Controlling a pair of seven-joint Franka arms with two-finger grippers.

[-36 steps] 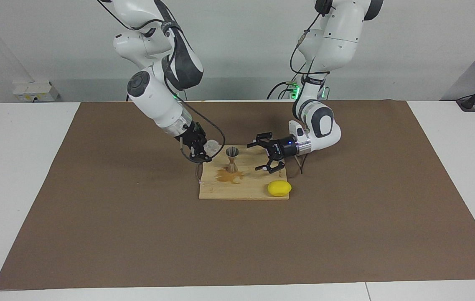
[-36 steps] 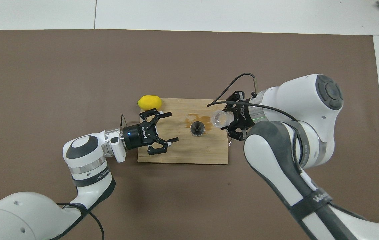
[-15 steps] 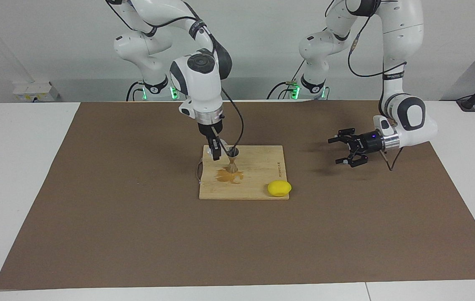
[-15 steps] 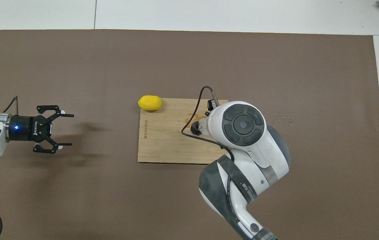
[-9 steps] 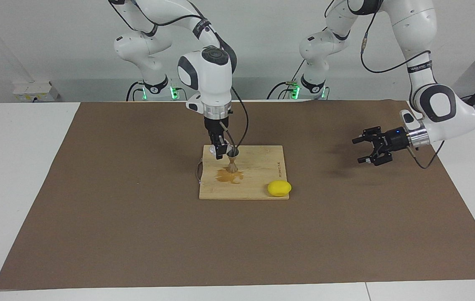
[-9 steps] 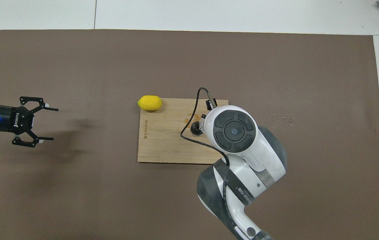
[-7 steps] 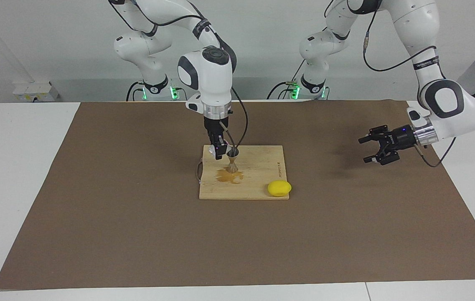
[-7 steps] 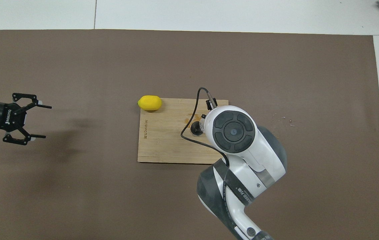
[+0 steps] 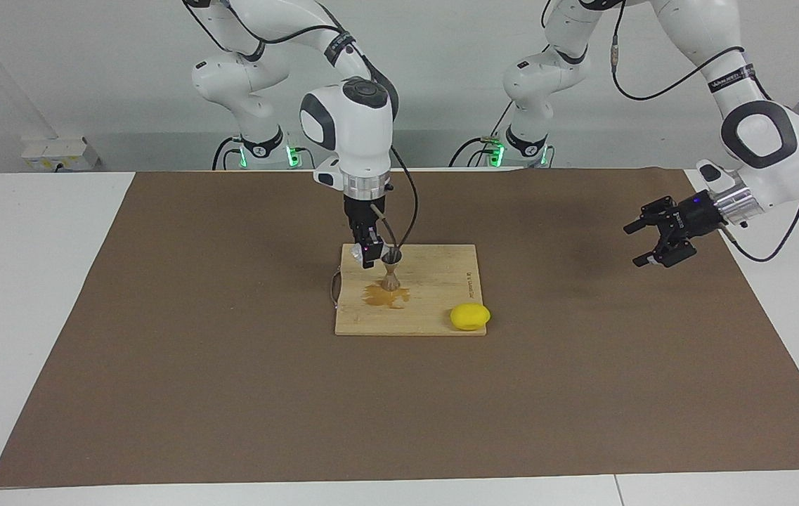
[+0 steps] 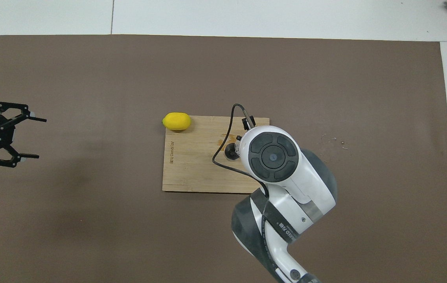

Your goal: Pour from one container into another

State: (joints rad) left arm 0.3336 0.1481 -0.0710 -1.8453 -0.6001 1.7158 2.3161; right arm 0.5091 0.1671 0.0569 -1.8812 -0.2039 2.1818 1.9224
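Note:
The grey metal jigger [image 9: 390, 270] stands upright on the wooden board [image 9: 434, 288]; in the overhead view only its dark mouth [image 10: 229, 151] shows. My right gripper [image 9: 365, 258] points straight down beside the jigger, toward the right arm's end, and is shut on the clear glass tumbler [image 9: 355, 251], held tipped toward the jigger over the board. In the overhead view the right wrist hides that gripper and only a sliver of the glass [image 10: 238, 147] shows. My left gripper [image 9: 634, 246] is open and empty, raised over the mat at the left arm's end; it also shows in the overhead view [image 10: 41, 138].
A brown wet stain [image 9: 385, 296] lies on the board, farther from the robots than the jigger. A yellow lemon [image 9: 470, 316] lies at the board's corner toward the left arm's end [image 10: 176, 121]. A brown mat [image 9: 230, 393] covers the table.
My left arm has drawn back from the board to its own end of the table, gripper still open. My right gripper tipped the glass toward the jigger and has barely moved since.

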